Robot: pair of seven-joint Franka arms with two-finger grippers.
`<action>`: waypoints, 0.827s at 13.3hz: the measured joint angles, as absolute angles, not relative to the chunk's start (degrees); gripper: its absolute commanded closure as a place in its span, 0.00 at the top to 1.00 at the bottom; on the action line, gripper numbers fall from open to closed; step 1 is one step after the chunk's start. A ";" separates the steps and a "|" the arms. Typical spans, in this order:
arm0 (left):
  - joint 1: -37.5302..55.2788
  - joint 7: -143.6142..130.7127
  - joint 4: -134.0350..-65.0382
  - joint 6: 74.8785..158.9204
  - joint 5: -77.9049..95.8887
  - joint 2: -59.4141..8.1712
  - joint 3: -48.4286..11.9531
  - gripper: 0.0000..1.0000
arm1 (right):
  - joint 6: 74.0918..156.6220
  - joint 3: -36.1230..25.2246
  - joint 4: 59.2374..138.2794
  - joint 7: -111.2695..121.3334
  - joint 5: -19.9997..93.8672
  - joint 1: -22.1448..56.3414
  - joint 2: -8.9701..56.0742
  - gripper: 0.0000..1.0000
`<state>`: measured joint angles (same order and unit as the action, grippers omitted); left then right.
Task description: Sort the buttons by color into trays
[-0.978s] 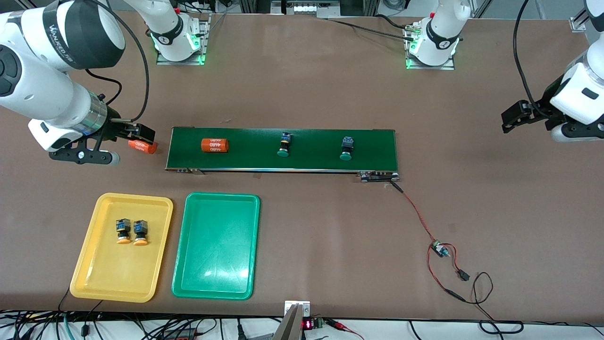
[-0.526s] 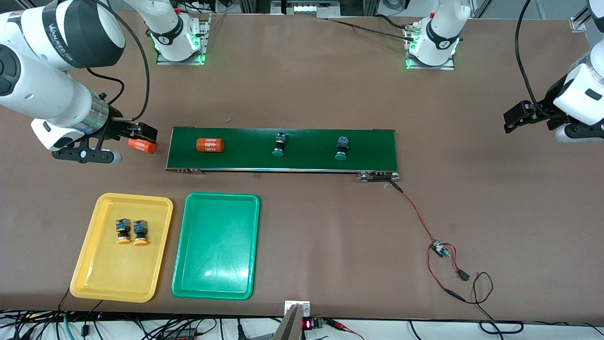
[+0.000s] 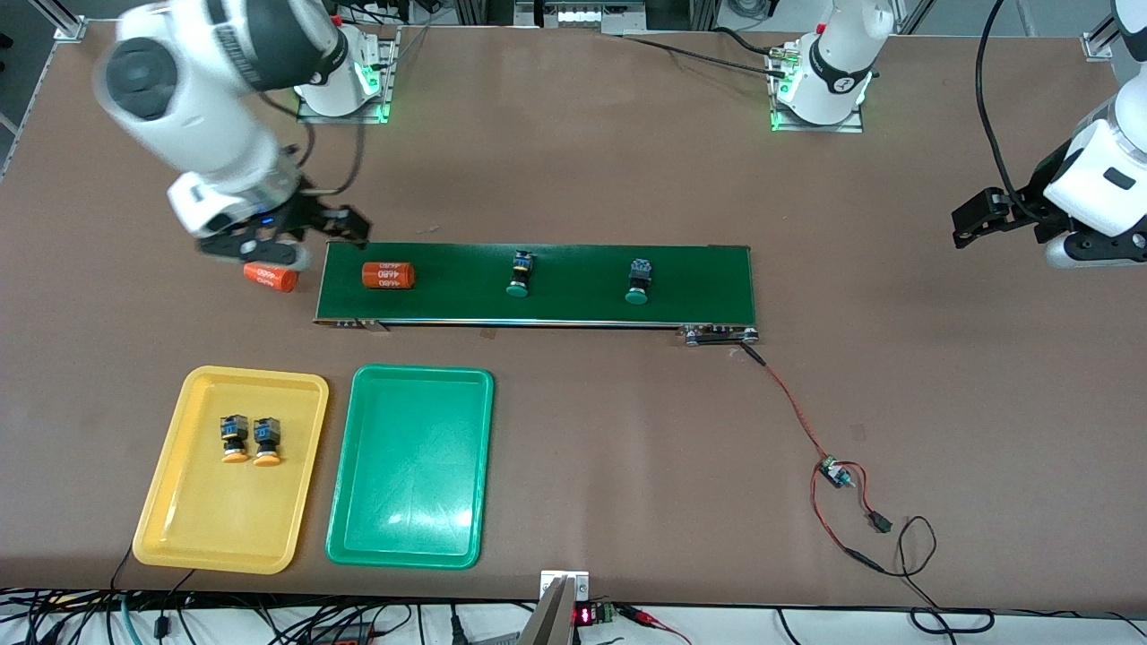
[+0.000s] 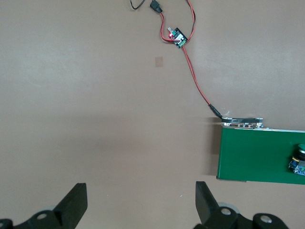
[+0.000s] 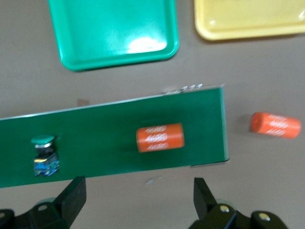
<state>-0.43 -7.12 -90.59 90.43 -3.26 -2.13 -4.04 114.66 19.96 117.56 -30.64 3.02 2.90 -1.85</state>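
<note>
Two green-capped buttons [image 3: 519,273] [image 3: 637,281] lie on the dark-green conveyor belt [image 3: 699,278]. Two orange-capped buttons [image 3: 235,439] [image 3: 266,442] lie in the yellow tray [image 3: 193,528]. The green tray [image 3: 410,466] beside it holds nothing. My right gripper [image 3: 300,235] is open and empty, over the table at the belt's end toward the right arm. Its wrist view shows its gripper [image 5: 138,200], one green button [image 5: 45,155], the green tray [image 5: 114,33] and the yellow tray [image 5: 248,19]. My left gripper [image 3: 972,219] is open and empty, waiting over bare table; it also shows in the left wrist view [image 4: 140,205].
One orange cylinder marked 4680 [image 3: 387,275] lies on the belt near the right gripper. Another orange cylinder [image 3: 271,277] lies on the table just off that belt end. A small circuit board [image 3: 835,472] with red wires lies toward the left arm's end.
My right gripper has left the orange cylinder on the table and moved down toward the belt's end. The cylinder and green buttons on the belt have shifted toward the right arm's end.
</note>
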 measured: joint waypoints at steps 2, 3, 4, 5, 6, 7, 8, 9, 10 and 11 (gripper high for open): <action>-0.43 -7.12 -90.56 90.32 -3.26 -2.13 -4.06 1.00 | 119.33 23.72 120.98 -34.87 2.85 2.79 -2.25 1.00; -0.43 -7.12 -90.55 90.30 -3.26 -2.13 -4.08 1.00 | 121.68 25.13 122.46 -36.61 2.24 2.67 -2.20 1.00; -0.43 -7.12 -90.54 90.27 -3.26 -2.13 -4.09 1.00 | 123.76 26.41 123.84 -38.28 1.29 2.50 -2.11 1.00; -0.43 -7.12 -90.53 90.25 -3.26 -2.13 -4.10 1.00 | 125.75 27.44 125.06 -40.01 0.32 2.42 -1.95 1.00; -0.43 -7.12 -90.51 90.22 -3.26 -2.13 -4.11 1.00 | 127.79 28.26 126.13 -41.66 -0.64 2.38 -1.69 1.00; -0.43 -7.12 -90.48 90.11 -3.26 -2.13 -4.11 1.00 | 129.72 28.97 127.09 -42.92 -1.54 2.35 -1.32 1.00; -0.43 -7.11 -90.45 89.89 -3.26 -2.12 -4.12 1.00 | 131.52 29.54 128.02 -43.61 -2.22 2.35 -0.87 1.00; -0.43 -7.11 -90.40 89.61 -3.26 -2.11 -4.14 1.00 | 132.93 29.94 128.80 -44.08 -2.64 2.35 -0.42 1.00; -0.43 -7.11 -90.36 89.29 -3.26 -2.09 -4.19 1.00 | 133.74 30.16 129.35 -44.25 -3.13 2.36 0.07 1.00; -0.43 -7.11 -90.33 89.15 -3.26 -2.08 -4.23 1.00 | 134.13 30.32 129.65 -44.33 -4.67 2.37 0.74 1.00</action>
<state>-0.43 -7.11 -90.33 89.15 -3.26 -2.08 -4.23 134.13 30.32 129.65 -44.33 -4.67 2.37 0.74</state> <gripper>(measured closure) 0.000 0.000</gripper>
